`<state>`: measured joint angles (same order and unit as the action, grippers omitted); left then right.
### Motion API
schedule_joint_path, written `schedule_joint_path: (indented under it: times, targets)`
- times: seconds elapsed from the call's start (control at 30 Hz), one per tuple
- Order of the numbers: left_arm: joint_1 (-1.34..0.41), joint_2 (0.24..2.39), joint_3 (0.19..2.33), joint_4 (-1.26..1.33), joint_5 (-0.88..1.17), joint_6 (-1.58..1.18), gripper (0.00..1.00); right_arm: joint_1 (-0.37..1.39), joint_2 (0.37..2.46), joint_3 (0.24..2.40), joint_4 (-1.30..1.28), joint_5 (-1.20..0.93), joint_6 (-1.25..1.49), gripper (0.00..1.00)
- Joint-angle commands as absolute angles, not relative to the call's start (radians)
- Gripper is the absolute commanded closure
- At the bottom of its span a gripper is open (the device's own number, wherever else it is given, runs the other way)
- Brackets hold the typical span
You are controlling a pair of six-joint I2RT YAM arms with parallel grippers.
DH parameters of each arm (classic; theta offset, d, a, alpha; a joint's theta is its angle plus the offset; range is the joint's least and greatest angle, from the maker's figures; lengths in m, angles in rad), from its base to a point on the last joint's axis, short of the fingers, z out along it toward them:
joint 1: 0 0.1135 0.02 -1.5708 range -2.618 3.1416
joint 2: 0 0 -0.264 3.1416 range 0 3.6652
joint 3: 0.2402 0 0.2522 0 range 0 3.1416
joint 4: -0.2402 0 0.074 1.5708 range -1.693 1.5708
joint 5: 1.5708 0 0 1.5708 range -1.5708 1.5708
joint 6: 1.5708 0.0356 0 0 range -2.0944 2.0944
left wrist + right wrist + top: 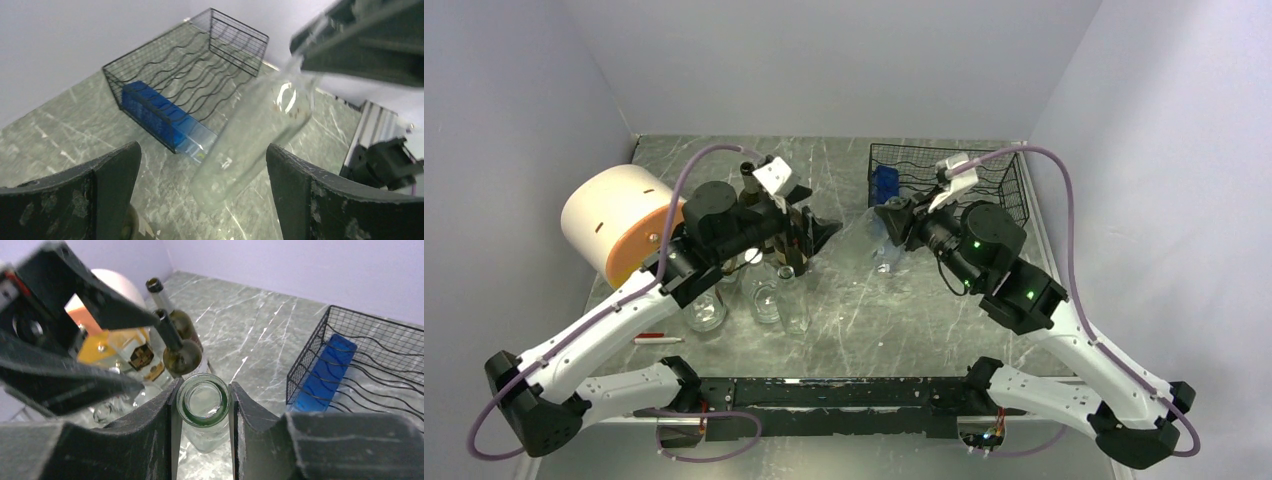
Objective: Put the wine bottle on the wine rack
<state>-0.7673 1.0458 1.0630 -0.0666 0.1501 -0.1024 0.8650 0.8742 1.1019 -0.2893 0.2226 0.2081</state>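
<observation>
- The right tool (203, 387) clamps the neck of a clear wine bottle (250, 145), tilted over the tabletop (904, 320) just short of the wine rack (944, 178). The left tool (202, 160) gapes wide, empty.
- Risk: smooth glass gripped only at the neck may swing or slip, or its base may catch the rack's front wires.
- Count: one rack, one blue box (884, 185) inside it, one bottle held, two dark bottles (182, 352), and roughly three clear bottles (764, 300) standing at the left.

- Worktop (854, 330): grey-green marble pattern, white veining.
- Wine rack (232, 37): black wire, wavy tiers.
- Box (155, 112) in rack: blue.
- Wine bottle (202, 405): clear glass, green-tinted rim.
- Standing bottles (184, 356): dark olive.
- Drum (614, 215): cream shell, orange face.
- Walls (824, 60): pale lilac.
</observation>
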Motion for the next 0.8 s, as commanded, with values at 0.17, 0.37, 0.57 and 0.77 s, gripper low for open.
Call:
schedule_joint_path:
  times: [0.17,0.37,0.57,0.77]
  targets:
    - [-0.763,1.178,1.054,0.03,0.451,0.06,0.01,0.864,0.861,1.228,-0.253,0.254,0.285,1.0]
    - [-0.763,1.228,1.018,0.05,0.642,0.079,0.01,0.864,0.829,1.235,-0.26,0.184,0.217,1.0]
    - [-0.763,1.244,0.993,0.119,0.655,0.063,0.01,0.864,0.772,1.21,-0.247,0.012,0.134,1.0]
    - [-0.764,1.241,0.95,0.207,0.708,0.058,0.01,0.865,0.775,1.22,-0.269,-0.198,0.098,1.0]
